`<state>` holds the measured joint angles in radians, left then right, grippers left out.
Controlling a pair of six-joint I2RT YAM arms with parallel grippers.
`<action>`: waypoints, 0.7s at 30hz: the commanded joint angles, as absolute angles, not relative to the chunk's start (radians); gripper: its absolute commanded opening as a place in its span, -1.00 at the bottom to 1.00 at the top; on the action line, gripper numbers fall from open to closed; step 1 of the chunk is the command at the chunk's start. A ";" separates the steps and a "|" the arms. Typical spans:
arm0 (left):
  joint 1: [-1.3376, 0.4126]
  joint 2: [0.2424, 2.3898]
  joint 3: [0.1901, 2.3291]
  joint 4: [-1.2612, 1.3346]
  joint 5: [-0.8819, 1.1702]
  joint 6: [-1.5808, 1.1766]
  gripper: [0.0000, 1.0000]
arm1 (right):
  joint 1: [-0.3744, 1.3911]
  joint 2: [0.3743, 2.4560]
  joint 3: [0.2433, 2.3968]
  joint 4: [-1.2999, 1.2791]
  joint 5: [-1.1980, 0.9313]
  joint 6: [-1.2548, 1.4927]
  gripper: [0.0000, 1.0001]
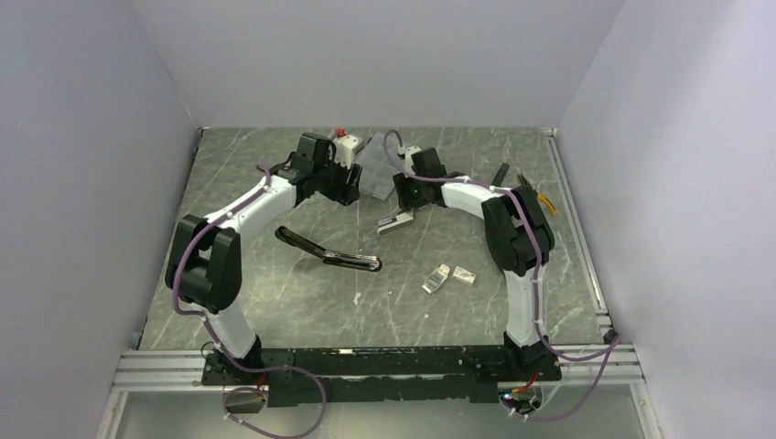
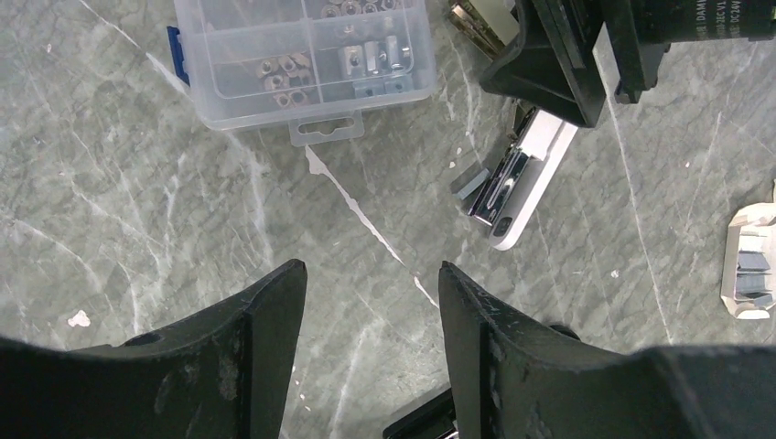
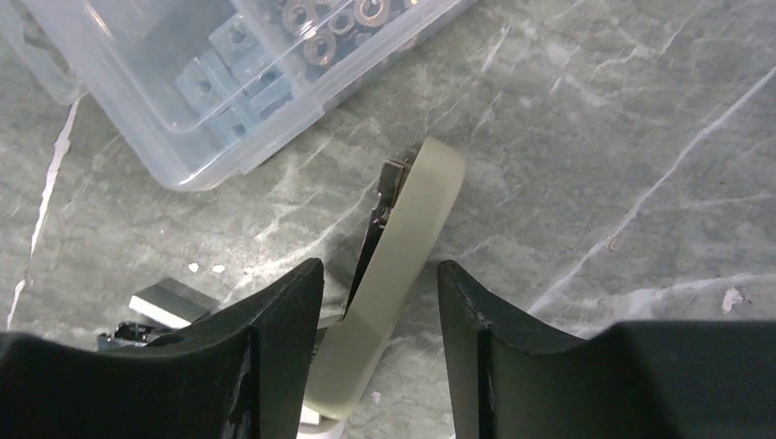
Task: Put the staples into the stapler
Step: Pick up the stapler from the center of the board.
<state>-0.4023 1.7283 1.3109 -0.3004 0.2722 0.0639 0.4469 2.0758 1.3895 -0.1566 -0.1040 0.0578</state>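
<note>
White stapler (image 2: 538, 176), grey white-veined table (image 2: 137, 229)

Top cam looks down from high at the near edge over the whole table (image 1: 274, 293), while both wrist cams hang close over its far middle, pointing down, both catching the same clear case (image 2: 302, 55).

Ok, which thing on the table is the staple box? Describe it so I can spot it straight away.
From the right arm, look just left of its white lower link. The staple box lies there, pulled apart into two small white cardboard pieces close together. Unlike the clear compartment case farther back, it is opaque card, and its tray holds grey staples.
</note>
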 commanded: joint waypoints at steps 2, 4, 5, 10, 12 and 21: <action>-0.402 1.683 1.302 -0.271 0.269 0.055 0.25 | 0.453 2.115 1.424 -0.144 -0.051 0.053 -0.17; -0.402 1.688 1.305 -0.278 0.271 0.057 0.29 | 0.450 2.105 1.416 -0.134 -0.038 0.045 -0.42; -0.402 1.689 1.309 -0.283 0.277 0.062 0.32 | 0.447 2.094 1.410 -0.125 -0.032 0.033 -0.51; -0.402 1.716 1.349 -0.324 0.297 0.075 0.38 | 0.444 2.017 1.415 -0.138 -0.003 -0.104 -0.78; -0.400 1.720 1.353 -0.332 0.283 0.063 0.39 | 0.453 1.990 1.442 -0.193 0.026 -0.189 -0.93; -0.368 1.714 1.341 -0.331 0.322 0.060 0.45 | 0.465 1.869 1.444 -0.404 0.096 -0.376 -1.00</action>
